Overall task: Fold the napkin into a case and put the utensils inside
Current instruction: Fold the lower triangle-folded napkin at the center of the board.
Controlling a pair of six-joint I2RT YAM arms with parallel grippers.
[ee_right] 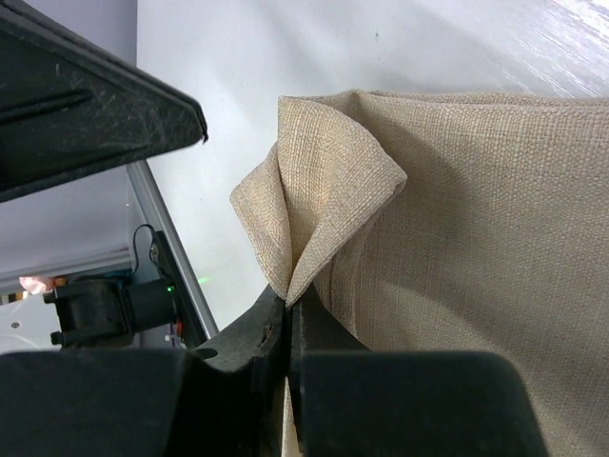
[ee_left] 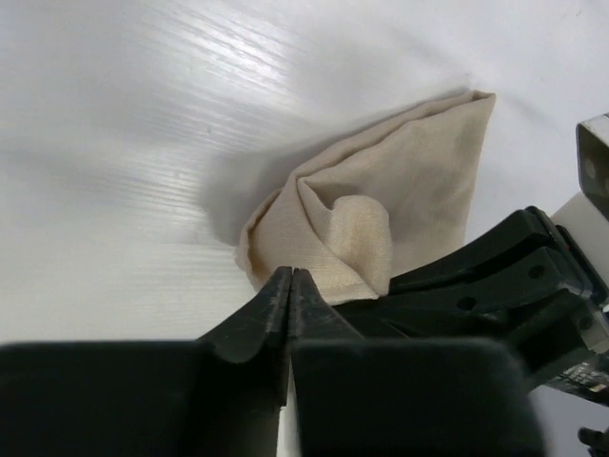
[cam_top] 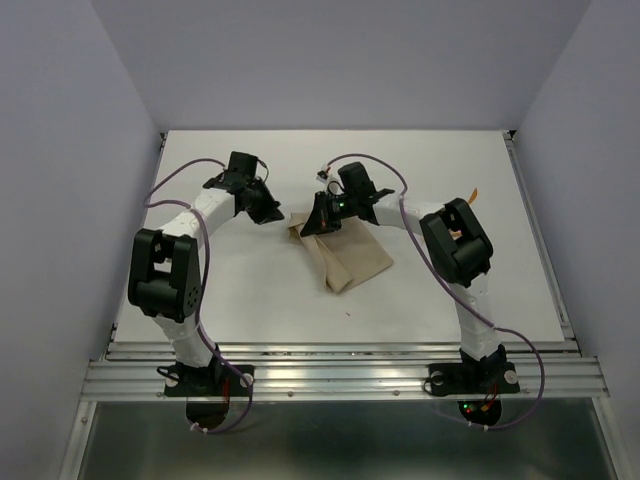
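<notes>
Three views, taken in turn.

From above: found the napkin [cam_top: 350, 258] lying rumpled and partly folded near the middle of the white table [cam_top: 250, 290], between the two arms. Saw its far-left corner tucked under the right gripper [cam_top: 316, 226]. Placed the left gripper [cam_top: 268, 210] just beside that same corner, on its left. Noted a thin orange utensil [cam_top: 475, 196] well apart from the cloth, toward the table's right edge and half hidden behind the right arm's elbow. Could not read either pair of jaws from this height.

From the left wrist: saw the left gripper [ee_left: 290, 276] with its jaws drawn together, only a hairline slit between the tips. Found those tips right at the near edge of the napkin [ee_left: 419, 181], which rose here into a bunched peak with a small rolled fold at its centre. Saw no cloth caught in the slit. Made out the right gripper's black fingers reaching in from the right, against the cloth's lower edge.

From the right wrist: saw the right gripper [ee_right: 288, 305] closed tight, pinching a fold of the napkin [ee_right: 457, 238]. Watched that fold stand up from the tips like a small tent, with the rest of the cloth spread flat to the right.
</notes>
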